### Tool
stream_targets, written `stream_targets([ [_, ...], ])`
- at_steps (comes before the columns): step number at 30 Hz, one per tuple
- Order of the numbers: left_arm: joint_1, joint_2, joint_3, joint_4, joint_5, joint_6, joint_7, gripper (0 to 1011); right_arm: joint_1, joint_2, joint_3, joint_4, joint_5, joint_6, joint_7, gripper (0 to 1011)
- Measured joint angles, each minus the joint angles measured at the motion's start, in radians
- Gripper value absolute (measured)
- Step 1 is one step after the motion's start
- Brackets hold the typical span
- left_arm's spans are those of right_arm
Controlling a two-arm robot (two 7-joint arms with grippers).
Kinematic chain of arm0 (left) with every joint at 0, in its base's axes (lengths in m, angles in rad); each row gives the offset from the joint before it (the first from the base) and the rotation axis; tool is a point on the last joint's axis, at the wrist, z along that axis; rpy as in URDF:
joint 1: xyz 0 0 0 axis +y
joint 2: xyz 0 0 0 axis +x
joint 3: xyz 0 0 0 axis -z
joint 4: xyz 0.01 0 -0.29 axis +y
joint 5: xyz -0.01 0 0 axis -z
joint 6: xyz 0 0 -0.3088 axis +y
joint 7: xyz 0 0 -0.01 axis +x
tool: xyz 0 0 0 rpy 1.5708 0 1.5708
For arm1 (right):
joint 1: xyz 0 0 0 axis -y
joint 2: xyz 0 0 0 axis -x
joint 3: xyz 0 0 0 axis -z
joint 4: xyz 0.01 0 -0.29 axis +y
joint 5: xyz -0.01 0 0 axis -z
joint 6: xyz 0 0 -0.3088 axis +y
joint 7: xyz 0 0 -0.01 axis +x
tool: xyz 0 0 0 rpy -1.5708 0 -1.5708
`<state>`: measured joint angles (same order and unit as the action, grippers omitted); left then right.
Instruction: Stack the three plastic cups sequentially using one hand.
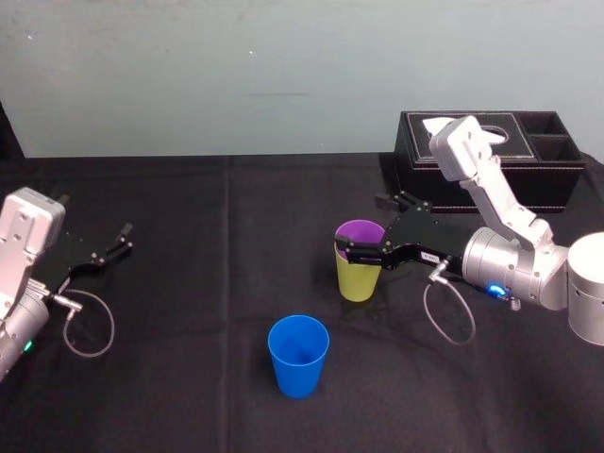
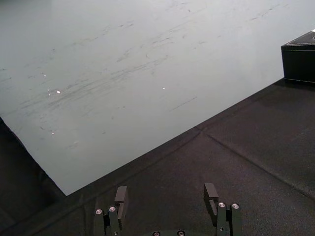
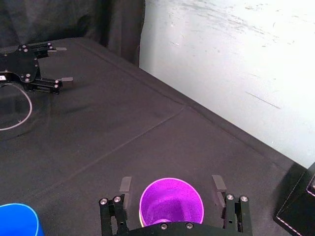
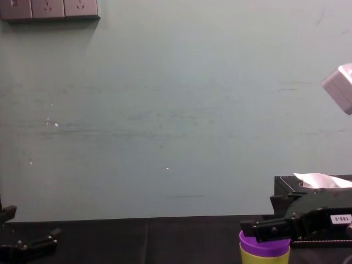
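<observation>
The purple cup [image 1: 357, 234] sits nested inside the lime yellow-green cup [image 1: 359, 280] at mid-table, right of centre. My right gripper [image 1: 363, 225] straddles the purple rim from the right, open. In the right wrist view its fingers [image 3: 125, 184] stand apart from the purple cup [image 3: 171, 202], with a gap on each side. The chest view shows the same stack [image 4: 264, 246] under the gripper [image 4: 265, 229]. The blue cup [image 1: 298, 354] stands alone, upright, nearer the front and a little to the left. My left gripper [image 1: 118, 242] rests open at the far left, holding nothing.
A black stitched tissue box [image 1: 491, 156] stands at the back right, behind my right arm. A loose cable [image 1: 448, 316] loops from the right wrist onto the black cloth. The pale wall [image 1: 283, 75] runs along the table's far edge.
</observation>
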<state>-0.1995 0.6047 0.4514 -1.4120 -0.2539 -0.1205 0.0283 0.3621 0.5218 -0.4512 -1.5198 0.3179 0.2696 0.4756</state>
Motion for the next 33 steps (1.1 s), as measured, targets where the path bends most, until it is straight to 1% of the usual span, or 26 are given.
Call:
stream_targets([
  [6,0.0,0.0,0.0,0.0,0.0,0.0,0.0,1011,0.0,0.0,0.0,0.0,0.0,0.0,0.0,1003],
  [9,0.0,0.0,0.0,0.0,0.0,0.0,0.0,1012,-0.016,0.008,0.008,-0.021,0.007,-0.011,0.0,1002],
  [12,0.0,0.0,0.0,0.0,0.0,0.0,0.0,1011,-0.051,0.032,0.02,-0.061,0.02,-0.036,0.014,1003],
  [13,0.0,0.0,0.0,0.0,0.0,0.0,0.0,1011,-0.051,0.032,0.02,-0.061,0.02,-0.036,0.014,1003],
  [14,0.0,0.0,0.0,0.0,0.0,0.0,0.0,1011,-0.067,0.045,0.025,-0.075,0.026,-0.049,0.023,1003],
  [16,0.0,0.0,0.0,0.0,0.0,0.0,0.0,1011,-0.084,0.059,0.028,-0.088,0.031,-0.062,0.032,1003],
  [19,0.0,0.0,0.0,0.0,0.0,0.0,0.0,1011,-0.128,0.096,0.038,-0.115,0.046,-0.103,0.06,1003],
  [21,0.0,0.0,0.0,0.0,0.0,0.0,0.0,1011,-0.146,0.112,0.043,-0.124,0.053,-0.122,0.072,1003],
  [22,0.0,0.0,0.0,0.0,0.0,0.0,0.0,1011,-0.164,0.127,0.048,-0.132,0.062,-0.142,0.085,1003],
  [25,0.0,0.0,0.0,0.0,0.0,0.0,0.0,1011,-0.189,0.15,0.054,-0.141,0.075,-0.171,0.106,1003],
  [26,0.0,0.0,0.0,0.0,0.0,0.0,0.0,1011,-0.204,0.164,0.055,-0.144,0.079,-0.186,0.116,1003],
  [30,0.0,0.0,0.0,0.0,0.0,0.0,0.0,1011,-0.227,0.184,0.054,-0.146,0.083,-0.212,0.133,1003],
  [33,0.0,0.0,0.0,0.0,0.0,0.0,0.0,1011,-0.244,0.195,0.044,-0.135,0.086,-0.238,0.154,1003],
])
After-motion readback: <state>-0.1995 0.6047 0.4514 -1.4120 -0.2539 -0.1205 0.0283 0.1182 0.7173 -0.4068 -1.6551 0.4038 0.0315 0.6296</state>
